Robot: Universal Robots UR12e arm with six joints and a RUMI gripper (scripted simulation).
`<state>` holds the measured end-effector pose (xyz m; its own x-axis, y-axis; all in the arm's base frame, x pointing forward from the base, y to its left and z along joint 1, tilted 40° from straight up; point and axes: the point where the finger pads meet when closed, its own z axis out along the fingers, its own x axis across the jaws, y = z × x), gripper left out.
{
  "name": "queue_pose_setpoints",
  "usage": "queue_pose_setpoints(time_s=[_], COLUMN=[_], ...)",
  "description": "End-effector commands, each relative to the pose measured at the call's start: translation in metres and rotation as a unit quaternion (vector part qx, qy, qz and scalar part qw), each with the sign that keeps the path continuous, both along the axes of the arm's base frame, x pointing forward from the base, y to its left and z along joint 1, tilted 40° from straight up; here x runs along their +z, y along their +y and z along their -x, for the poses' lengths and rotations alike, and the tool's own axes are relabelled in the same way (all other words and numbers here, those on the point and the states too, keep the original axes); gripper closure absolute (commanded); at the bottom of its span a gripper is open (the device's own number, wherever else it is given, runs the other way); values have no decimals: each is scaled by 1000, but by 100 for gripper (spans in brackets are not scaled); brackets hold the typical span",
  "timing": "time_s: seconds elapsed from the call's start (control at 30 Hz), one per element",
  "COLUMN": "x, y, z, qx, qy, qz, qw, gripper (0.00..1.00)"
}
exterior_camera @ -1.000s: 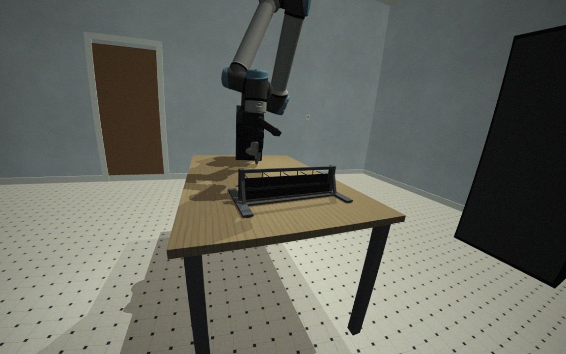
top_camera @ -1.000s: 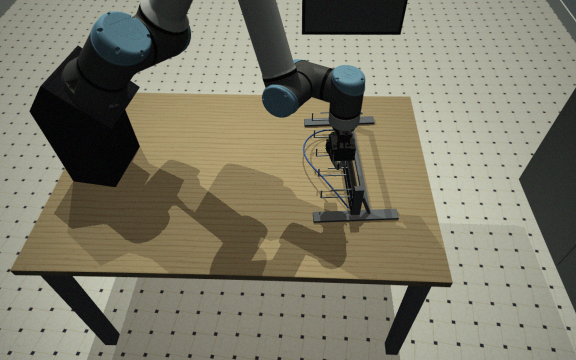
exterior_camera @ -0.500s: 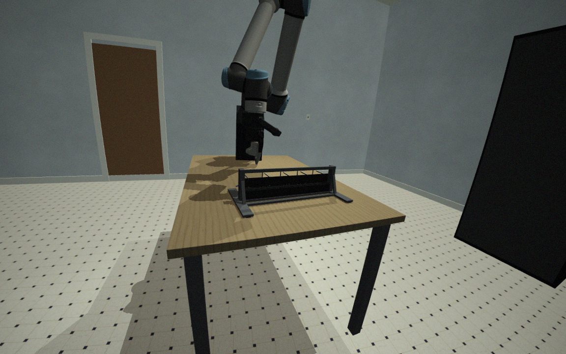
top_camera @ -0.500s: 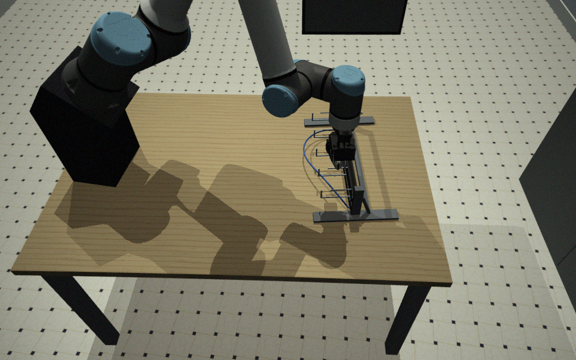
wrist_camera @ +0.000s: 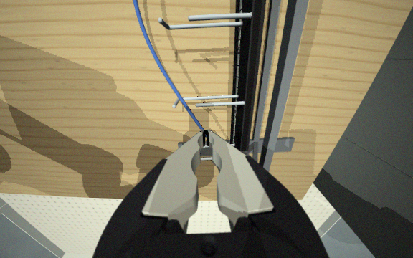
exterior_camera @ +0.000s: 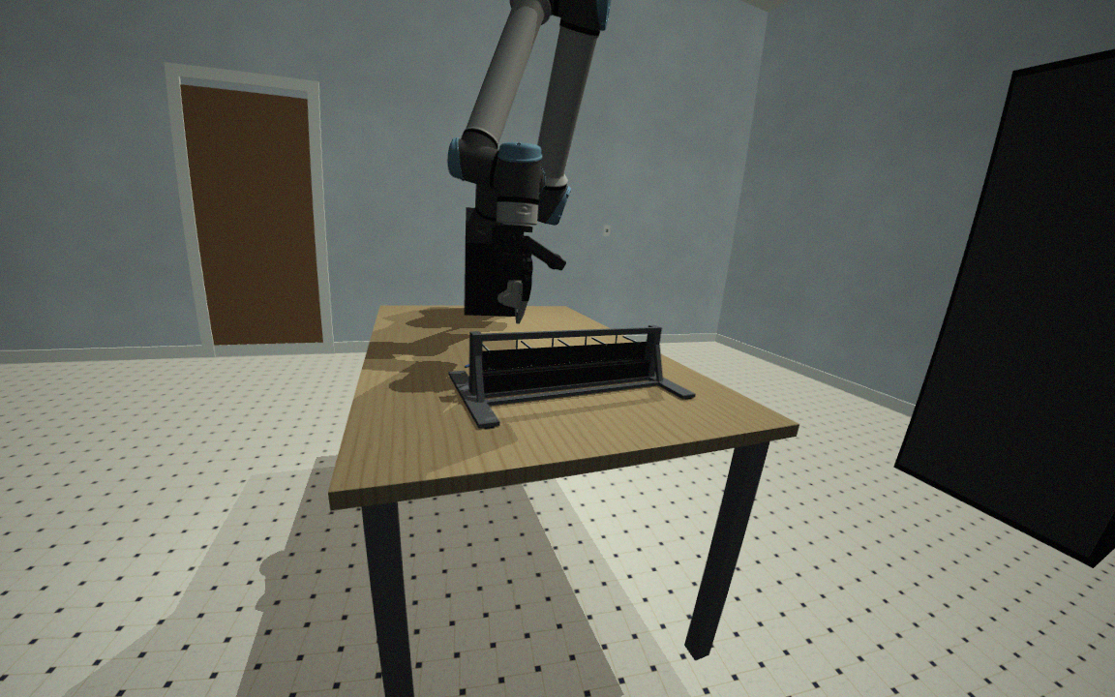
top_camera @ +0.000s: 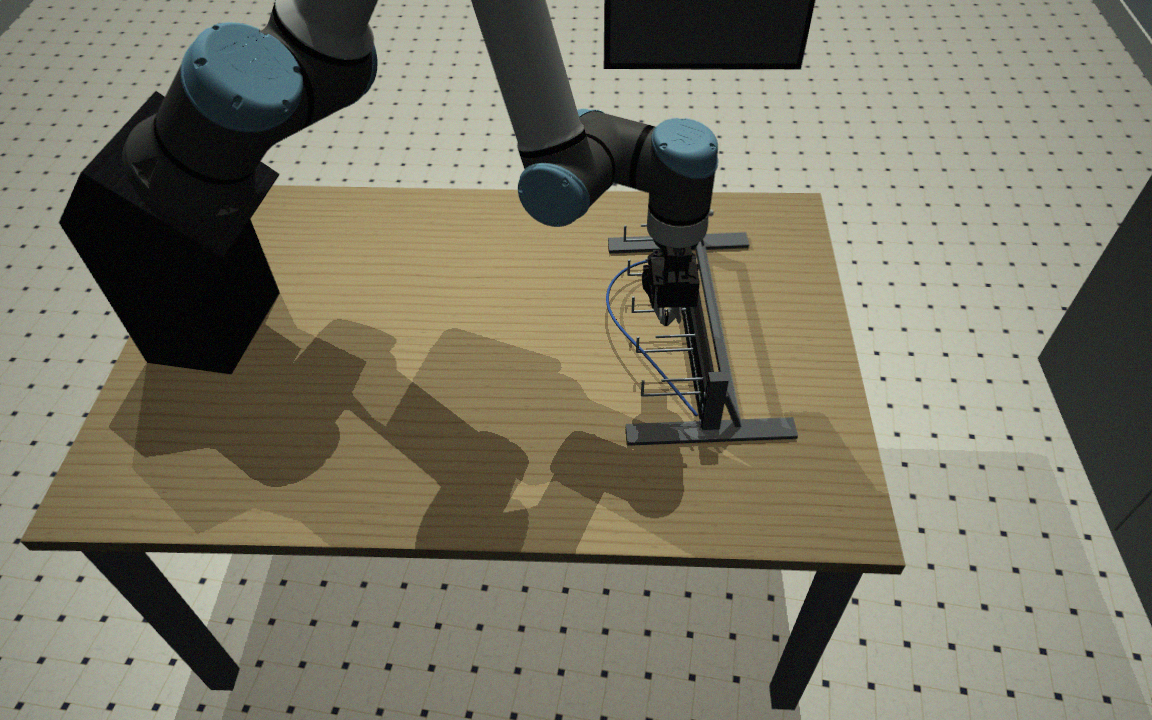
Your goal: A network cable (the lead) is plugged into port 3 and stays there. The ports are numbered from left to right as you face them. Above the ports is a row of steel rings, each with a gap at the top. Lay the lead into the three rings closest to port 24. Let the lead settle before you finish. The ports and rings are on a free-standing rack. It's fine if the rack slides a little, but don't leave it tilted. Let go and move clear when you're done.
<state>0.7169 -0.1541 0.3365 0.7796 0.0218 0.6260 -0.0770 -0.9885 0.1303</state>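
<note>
The free-standing rack (top_camera: pixel 652 433) (exterior_camera: pixel 561 334) (wrist_camera: pixel 285 79) stands upright. The blue lead (top_camera: pixel 608 300) (wrist_camera: pixel 160 64) comes from the rack's far end, partly hidden by the gripper, and bows out toward the robot. It bulges outside the middle ring (wrist_camera: pixel 206 25), then slants back across the two near-end rings, crossing one (wrist_camera: pixel 210 97) close to its upturned tip and the nearest one (top_camera: pixel 652 394) further in. Whether it lies down inside them is unclear. Its other end is low by the near foot. My gripper (top_camera: pixel 669 319) (exterior_camera: pixel 519 318) (wrist_camera: pixel 205 130) is shut and empty, above the ring row.
The rack and my arm's base (top_camera: pixel 168 268) stand on the wooden table (top_camera: pixel 473 268). The rack's far foot (top_camera: pixel 728 240) is partly behind my wrist. Steel ring prongs stick out from the rack toward the robot. A dark cabinet (exterior_camera: pixel 1020 303) stands off to the side of the table.
</note>
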Motion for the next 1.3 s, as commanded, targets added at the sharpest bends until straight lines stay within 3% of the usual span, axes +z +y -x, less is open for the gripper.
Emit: queue_pose_setpoints(time_s=[0.0,0.3,0.37,0.53,0.63,0.67,1.27], x=[-23,-59,-59,-76,-77,-77,-77], y=[54,132,132,170,172,172,172], z=[11,39,39,58,60,60,60], qx=[-12,-31,-31,-41,-41,-41,-41], qy=[-1,-6,-6,-10,-11,-11,-11], qz=[-9,-23,-23,-31,-31,-31,-31], qw=[1000,999,999,999,999,999,999], gripper=[100,100,100,100,100,80,80])
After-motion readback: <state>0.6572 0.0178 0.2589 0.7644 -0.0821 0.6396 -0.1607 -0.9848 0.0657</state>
